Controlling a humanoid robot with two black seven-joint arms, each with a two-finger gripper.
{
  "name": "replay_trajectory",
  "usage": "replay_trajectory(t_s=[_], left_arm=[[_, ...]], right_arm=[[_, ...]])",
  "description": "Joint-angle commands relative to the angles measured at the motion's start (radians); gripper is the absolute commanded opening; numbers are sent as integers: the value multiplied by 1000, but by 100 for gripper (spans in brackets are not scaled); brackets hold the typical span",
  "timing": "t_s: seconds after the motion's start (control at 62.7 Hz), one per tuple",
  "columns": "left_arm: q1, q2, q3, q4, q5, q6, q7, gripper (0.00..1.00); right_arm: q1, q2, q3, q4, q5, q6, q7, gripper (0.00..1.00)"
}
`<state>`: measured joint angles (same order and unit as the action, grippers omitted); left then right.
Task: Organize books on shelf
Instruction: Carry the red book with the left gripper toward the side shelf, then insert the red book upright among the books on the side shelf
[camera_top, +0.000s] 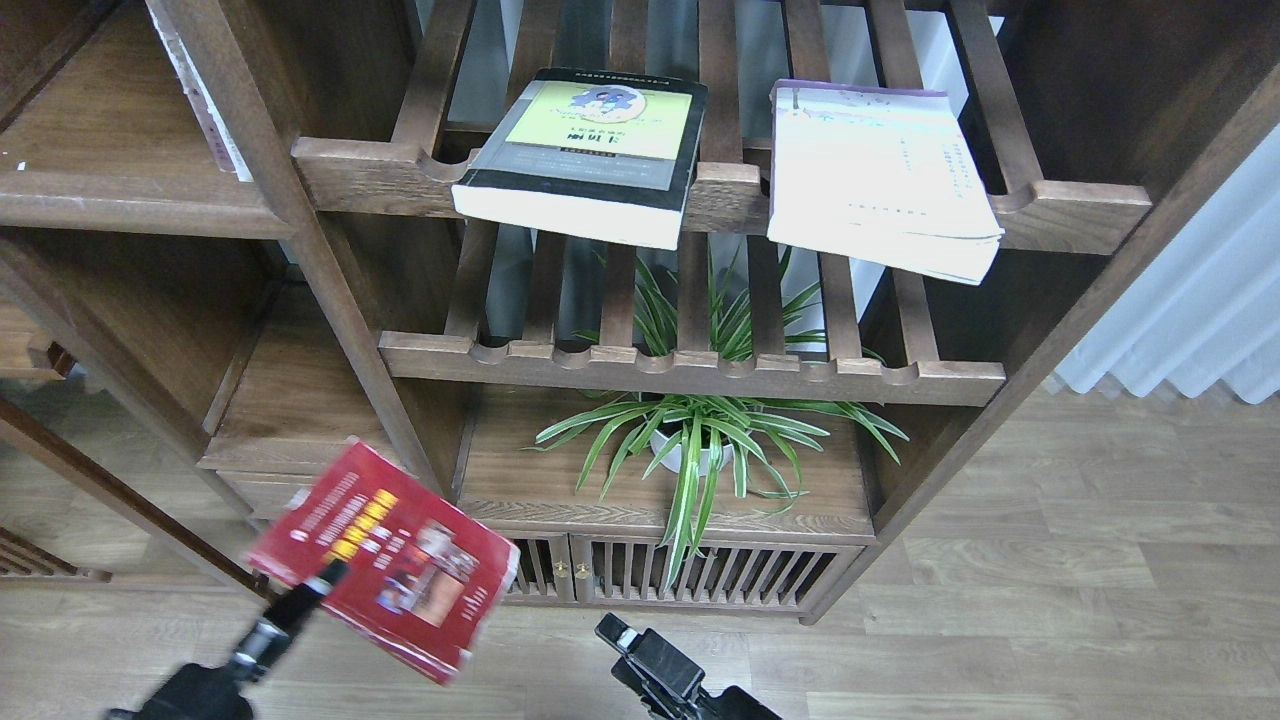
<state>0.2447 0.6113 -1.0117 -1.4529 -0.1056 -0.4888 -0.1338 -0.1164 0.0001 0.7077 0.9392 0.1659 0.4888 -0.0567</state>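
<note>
Left hand (318, 582) grasping the blurred red book (385, 558) low before the cabinet; right hand (625, 640), state indeterminate, apart; black-and-green book (585, 155) and white book (875, 175) on the slatted rack (720, 190).

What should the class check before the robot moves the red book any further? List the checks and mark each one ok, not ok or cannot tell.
1. Left tool holds the red book: ok, though the finger positions are blurred.
2. Right tool clear of the red book: ok.
3. Right tool open or shut: cannot tell.
4. Black and green book resting on the top rack: ok, though it overhangs the front.
5. White book on the same rack: ok, also overhanging.
6. Plant out of the red book's way: ok.
</note>
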Motion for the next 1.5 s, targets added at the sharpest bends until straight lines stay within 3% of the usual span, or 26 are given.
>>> replay_trajectory(t_s=[0.0, 0.207, 0.638, 0.765, 0.909, 0.941, 1.084, 1.483], left_arm=[[27, 63, -85, -53, 1, 0, 29, 7], [51, 143, -246, -145, 1, 0, 54, 7], [61, 323, -571, -164, 1, 0, 94, 6], [61, 341, -663, -150, 4, 0, 157, 6], [47, 343, -772, -126, 9, 0, 279, 6], [41, 344, -782, -124, 10, 0, 290, 6], [-27, 343, -855, -96, 95, 0, 349, 6], [-360, 332, -872, -14, 369, 0, 355, 7]], right_arm=[[1, 0, -2, -4, 0, 0, 0, 100], [0, 0, 1, -7, 1, 0, 0, 100], [-2, 0, 1, -45, 3, 0, 1, 100], [-6, 0, 3, -46, 3, 0, 1, 100], [-8, 0, 3, -48, 3, 0, 1, 100], [-8, 0, 1, -48, 3, 0, 1, 100], [-8, 0, 1, -48, 3, 0, 1, 100], [-9, 0, -2, -48, 3, 0, 1, 100]])
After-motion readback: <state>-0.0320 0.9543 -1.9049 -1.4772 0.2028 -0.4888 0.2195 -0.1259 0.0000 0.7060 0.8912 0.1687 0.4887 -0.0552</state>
